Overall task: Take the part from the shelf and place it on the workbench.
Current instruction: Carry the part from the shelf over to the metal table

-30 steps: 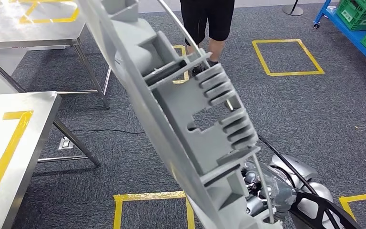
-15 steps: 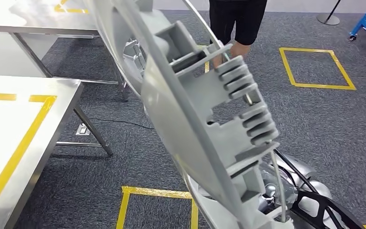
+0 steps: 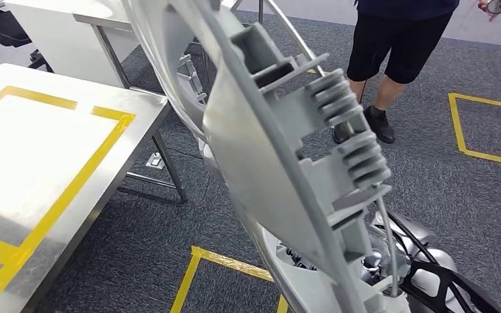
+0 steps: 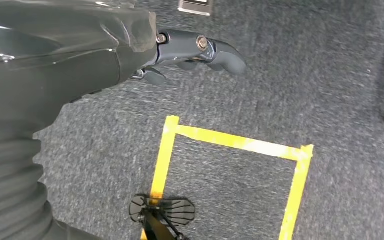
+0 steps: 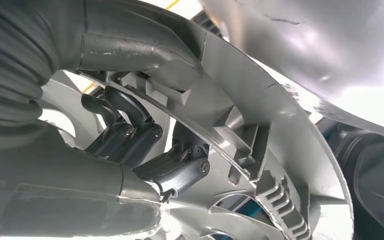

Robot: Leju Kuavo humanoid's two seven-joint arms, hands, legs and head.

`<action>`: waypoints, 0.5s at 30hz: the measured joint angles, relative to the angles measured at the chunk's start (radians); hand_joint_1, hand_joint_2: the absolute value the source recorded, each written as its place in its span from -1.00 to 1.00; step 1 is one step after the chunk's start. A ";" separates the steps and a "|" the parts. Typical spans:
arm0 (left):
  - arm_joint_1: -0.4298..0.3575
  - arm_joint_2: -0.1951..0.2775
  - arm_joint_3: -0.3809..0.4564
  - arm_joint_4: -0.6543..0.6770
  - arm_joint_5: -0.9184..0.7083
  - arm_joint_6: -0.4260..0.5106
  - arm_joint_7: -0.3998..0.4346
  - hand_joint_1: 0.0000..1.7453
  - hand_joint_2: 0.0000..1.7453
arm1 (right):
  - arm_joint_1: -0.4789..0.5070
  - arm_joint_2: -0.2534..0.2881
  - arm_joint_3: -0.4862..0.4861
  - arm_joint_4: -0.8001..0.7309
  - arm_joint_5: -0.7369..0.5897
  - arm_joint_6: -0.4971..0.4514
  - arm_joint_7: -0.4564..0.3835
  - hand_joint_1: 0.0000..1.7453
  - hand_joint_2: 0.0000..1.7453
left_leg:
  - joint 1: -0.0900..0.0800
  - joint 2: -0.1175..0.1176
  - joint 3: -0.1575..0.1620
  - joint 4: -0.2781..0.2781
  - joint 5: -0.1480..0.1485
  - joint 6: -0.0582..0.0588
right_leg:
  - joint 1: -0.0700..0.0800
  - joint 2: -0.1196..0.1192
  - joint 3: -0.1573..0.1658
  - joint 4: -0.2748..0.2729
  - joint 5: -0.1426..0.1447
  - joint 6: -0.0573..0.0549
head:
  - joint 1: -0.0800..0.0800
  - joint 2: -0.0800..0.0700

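Head view: grey moulded part (image 3: pixel 280 163), tilted, held aloft beside steel bench (image 3: pixel 52 169); right robot hand (image 5: pixel 145 140) fingers curled round its curved rim; left robot hand (image 4: pixel 190 50) empty, fingers loosely apart, over carpet (image 4: pixel 280 90).

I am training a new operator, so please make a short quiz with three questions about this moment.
1. True or false: the part already lies on the workbench.
2. Which hand holds the part? A. left hand B. right hand C. both
3. Fill in: on the carpet, the left hand hangs above a square of ____ tape.

Key: 1 false, it is held up beside the workbench; 2 B, the right hand grips it; 3 yellow.
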 joint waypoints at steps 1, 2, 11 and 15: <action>0.003 0.000 0.001 -0.001 0.000 0.000 0.000 -1.00 1.00 | 0.000 0.001 0.000 0.001 -0.001 0.001 0.000 0.96 1.00 | 0.000 -0.009 -0.004 0.001 0.000 -0.005 | 0.004 -0.003 0.001 0.001 0.000 -0.010 | 0.000 0.000; 0.006 0.000 0.001 -0.002 0.000 0.000 0.000 -1.00 1.00 | -0.001 0.002 0.000 0.001 -0.003 0.001 0.000 0.96 1.00 | 0.002 -0.014 -0.006 0.001 0.000 -0.009 | 0.003 -0.010 0.002 0.000 0.000 -0.019 | -0.001 0.000; 0.006 -0.001 0.004 -0.003 -0.010 -0.004 -0.005 -1.00 1.00 | -0.002 0.012 -0.001 0.007 -0.056 0.024 0.007 0.96 1.00 | 0.005 0.130 -0.150 0.271 -0.094 -0.023 | 0.013 -0.066 0.016 -0.003 -0.011 -0.049 | -0.007 0.000; 0.005 0.002 0.007 -0.010 -0.017 -0.004 -0.010 -1.00 1.00 | -0.004 0.018 -0.004 0.008 -0.061 0.024 0.007 0.96 1.00 | -0.011 0.150 -0.025 0.026 0.000 0.003 | 0.019 -0.074 0.024 -0.004 -0.019 -0.045 | -0.007 0.000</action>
